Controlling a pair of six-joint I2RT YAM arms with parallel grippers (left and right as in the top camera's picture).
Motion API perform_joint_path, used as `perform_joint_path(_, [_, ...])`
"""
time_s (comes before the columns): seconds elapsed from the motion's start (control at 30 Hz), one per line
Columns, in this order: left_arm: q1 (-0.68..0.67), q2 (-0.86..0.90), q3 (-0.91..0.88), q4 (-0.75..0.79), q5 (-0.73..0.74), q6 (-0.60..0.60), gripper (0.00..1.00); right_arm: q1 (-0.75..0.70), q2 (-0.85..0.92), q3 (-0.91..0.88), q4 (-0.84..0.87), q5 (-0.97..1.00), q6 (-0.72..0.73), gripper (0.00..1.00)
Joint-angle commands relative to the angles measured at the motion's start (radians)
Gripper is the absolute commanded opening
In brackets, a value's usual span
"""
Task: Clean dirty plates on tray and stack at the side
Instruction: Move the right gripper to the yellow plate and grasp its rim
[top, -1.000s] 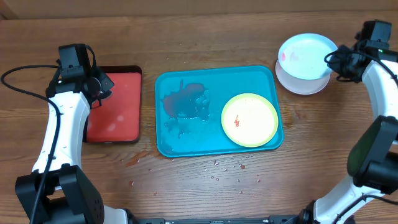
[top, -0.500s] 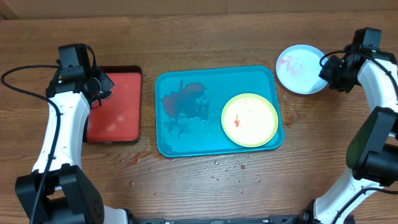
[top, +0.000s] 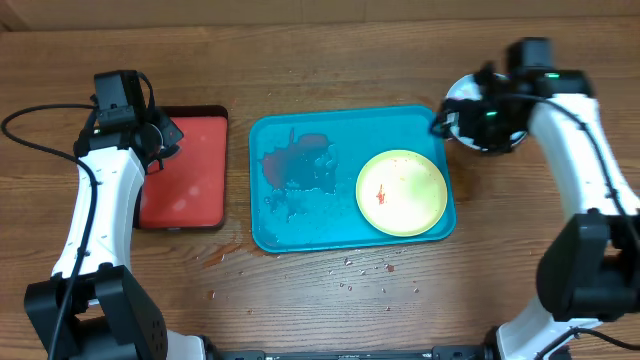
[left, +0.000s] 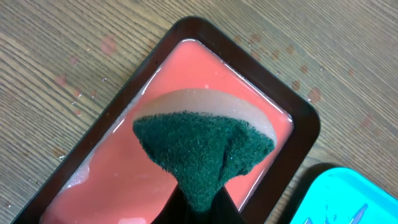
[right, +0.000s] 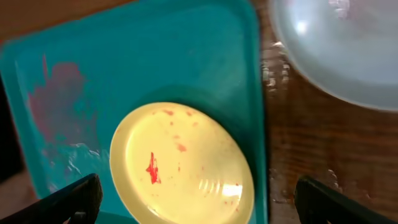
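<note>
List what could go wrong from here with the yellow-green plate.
1. The yellow-green plate lies flat near the right rim of the turquoise tray; the open right gripper may shove it instead of gripping it.
2. The sponge pinched by the left gripper looks soaked and may drip on the wood on its way from the red tray.

Two white-and-black arms
The left arm (top: 96, 208) and right arm (top: 577, 140) have white shells with black joints; a thin black cable (top: 7, 128) loops off the left; the right fingers (right: 71, 198) are black.
</note>
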Motion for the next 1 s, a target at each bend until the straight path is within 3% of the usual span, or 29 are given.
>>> perform_joint_path(0.0, [-0.002,0.008,0.003,0.004,0.009,0.007,0.04,0.064,0.006,-0.056,0.045,0.136,-0.095,1.0])
perform_joint_path(0.07, [-0.002,0.008,0.003,0.002,0.009,0.007,0.04,0.096,0.008,-0.091,0.099,0.187,-0.095,0.92])
perform_joint_path(0.17, [-0.002,0.008,0.003,-0.003,0.009,0.007,0.04,0.121,0.008,-0.151,0.188,0.234,-0.094,0.61])
perform_joint_path(0.37, [-0.002,0.008,0.003,-0.003,0.009,0.007,0.04,0.121,0.01,-0.225,0.233,0.231,-0.094,0.59])
perform_joint_path(0.47, [-0.002,0.008,0.003,0.0,0.009,0.007,0.04,0.121,0.01,-0.254,0.258,0.23,-0.093,0.49])
perform_joint_path(0.97, [-0.002,0.008,0.003,0.0,0.009,0.007,0.04,0.121,0.012,-0.341,0.28,0.2,-0.094,0.5])
